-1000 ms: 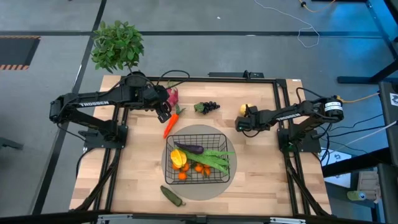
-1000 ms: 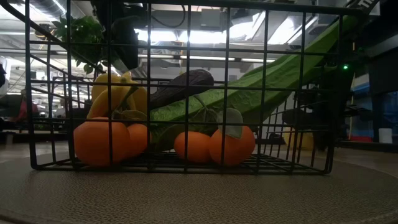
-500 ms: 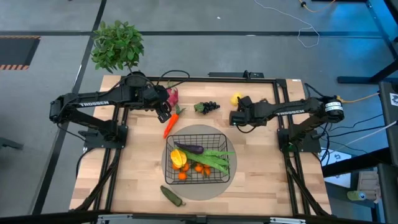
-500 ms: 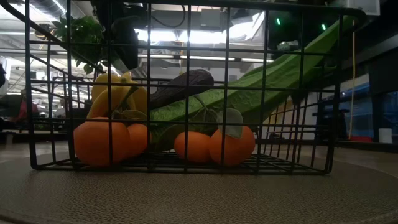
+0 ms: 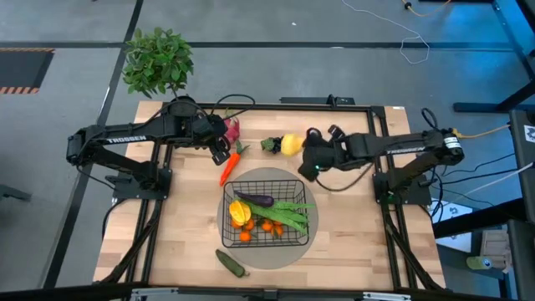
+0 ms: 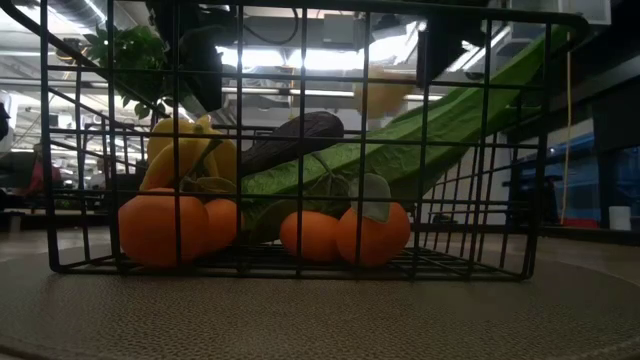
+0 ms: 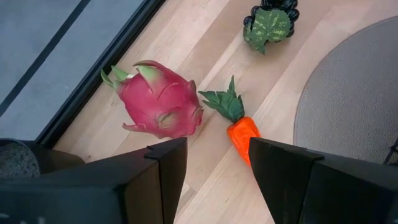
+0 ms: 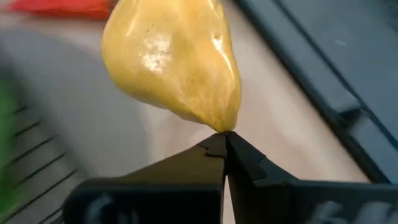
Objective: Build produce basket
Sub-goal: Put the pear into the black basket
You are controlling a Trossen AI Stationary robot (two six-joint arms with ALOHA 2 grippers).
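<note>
Over the last second the right gripper (image 5: 303, 156) has risen from the tabletop right of the grapes and moved a little left, carrying the lemon (image 5: 291, 144), which now hangs at about one o'clock from the basket (image 5: 267, 210), just beside the grapes (image 5: 271, 144) in the high view. The wrist view shows the fingers pinched together on only the lemon's (image 8: 177, 62) pointed tip, so the grip is thin. The basket sits on the round mat (image 5: 233, 247) near the table's middle and already holds the yellow pepper (image 5: 239, 211), eggplant (image 5: 256, 199), green beans (image 5: 288, 212) and tangerines (image 5: 269, 226). Still outside are the carrot (image 5: 229, 165) at eleven o'clock from it, the dragon fruit (image 5: 231, 128) beyond that, and the cucumber (image 5: 231, 263) at seven o'clock. The left gripper (image 5: 220, 151) has not shifted; it hovers over the carrot top (image 7: 229, 104) with its jaws partly open, dragon fruit (image 7: 158, 104) alongside. The main risk, as I judge it, is the lemon pivoting or slipping from that tip-only pinch during the swing, dropping short onto the mat or the grapes. A low release could also catch the basket's far rim, or the lemon could roll off the piled beans.
</note>
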